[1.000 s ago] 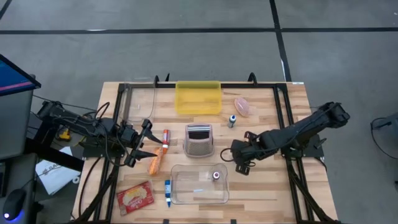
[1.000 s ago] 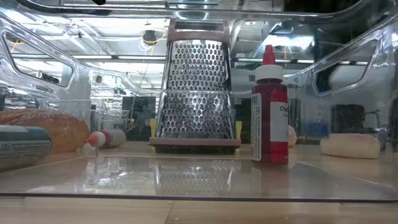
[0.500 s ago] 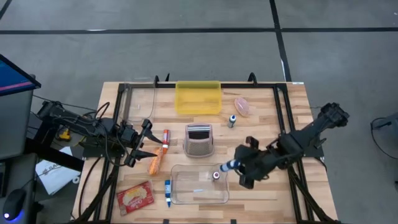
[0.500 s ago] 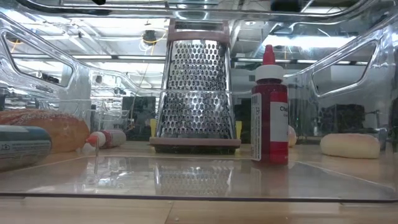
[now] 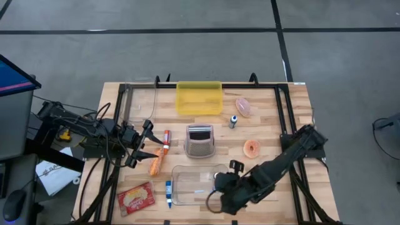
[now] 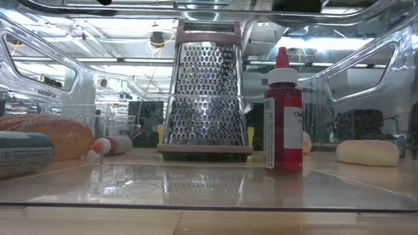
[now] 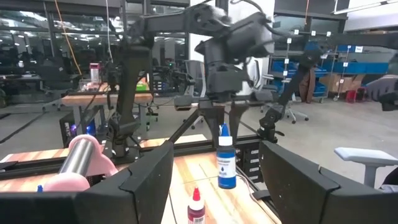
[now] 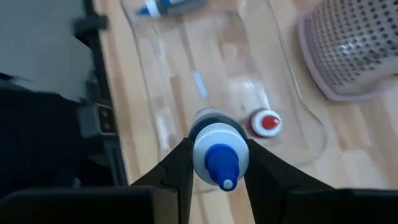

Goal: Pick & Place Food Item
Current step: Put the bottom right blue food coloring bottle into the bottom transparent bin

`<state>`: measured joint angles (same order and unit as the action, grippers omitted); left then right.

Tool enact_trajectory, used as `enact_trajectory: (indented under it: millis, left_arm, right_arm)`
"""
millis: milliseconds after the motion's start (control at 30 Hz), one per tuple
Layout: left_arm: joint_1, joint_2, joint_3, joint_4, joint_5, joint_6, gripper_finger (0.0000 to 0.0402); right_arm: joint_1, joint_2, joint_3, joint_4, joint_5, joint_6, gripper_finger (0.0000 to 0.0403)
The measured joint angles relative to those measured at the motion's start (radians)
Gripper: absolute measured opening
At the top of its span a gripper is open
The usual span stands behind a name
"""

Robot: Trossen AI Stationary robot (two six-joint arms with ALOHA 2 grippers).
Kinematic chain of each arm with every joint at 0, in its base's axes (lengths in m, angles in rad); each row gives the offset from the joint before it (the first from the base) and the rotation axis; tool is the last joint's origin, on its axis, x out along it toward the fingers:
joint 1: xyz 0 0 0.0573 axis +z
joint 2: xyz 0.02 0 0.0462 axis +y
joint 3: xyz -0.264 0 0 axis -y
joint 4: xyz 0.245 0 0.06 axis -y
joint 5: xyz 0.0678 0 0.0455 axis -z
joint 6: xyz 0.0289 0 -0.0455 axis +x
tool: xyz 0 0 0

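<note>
From above, the right claw (image 5: 220, 195) covers the near right corner of the clear tray (image 5: 187, 187), and whatever it grips is hidden beneath the arm. In the right wrist view the blue-capped bottle (image 8: 219, 152) shows only its cap and shoulder; its body is hidden between the fingers. In the low view, a bread loaf (image 6: 46, 136) and a tube (image 6: 23, 156) are cut off at the left edge, and the red bottle's (image 6: 283, 111) label is only partly readable. The left wrist view shows the other arm blurred, and the pink grater (image 7: 78, 168) is partly behind the left claw's fingers (image 7: 149, 180).
</note>
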<state>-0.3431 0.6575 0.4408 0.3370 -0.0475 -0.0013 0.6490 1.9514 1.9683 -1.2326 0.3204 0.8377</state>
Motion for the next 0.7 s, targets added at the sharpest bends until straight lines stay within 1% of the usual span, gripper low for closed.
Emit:
enact_trajectory:
  millis: [67, 133, 233, 367, 433, 567, 700]
  left_arm:
    - [0.000, 0.000, 0.000, 0.001, 0.000, 0.000, 0.0231]
    - [0.000, 0.000, 0.000, -0.004, 0.000, 0.000, 0.0231]
    - [0.000, 0.000, 0.000, -0.008, 0.000, 0.002, 0.0231]
    - [0.000, 0.000, 0.000, -0.015, 0.000, 0.002, 0.0231]
    - [0.000, 0.000, 0.000, -0.016, 0.000, 0.001, 0.0231]
    - [0.000, 0.000, 0.000, -0.016, 0.000, 0.001, 0.0231]
    - [0.000, 0.000, 0.000, -0.016, 0.000, 0.002, 0.0231]
  right_arm:
    - [-0.007, 0.073, 0.117, -0.102, -0.003, 0.016, 0.0102]
    - [-0.011, 0.146, 0.209, -0.152, -0.013, 0.027, 0.0101]
    - [-0.012, 0.231, 0.289, -0.206, -0.045, 0.057, 0.0101]
    - [-0.015, 0.280, 0.301, -0.249, -0.090, 0.119, 0.0102]
    - [-0.008, 0.283, 0.300, -0.244, -0.084, 0.138, 0.0101]
    - [0.005, 0.277, 0.301, -0.222, -0.036, 0.158, 0.0101]
    - [0.011, 0.294, 0.301, -0.229, -0.040, 0.158, 0.0101]
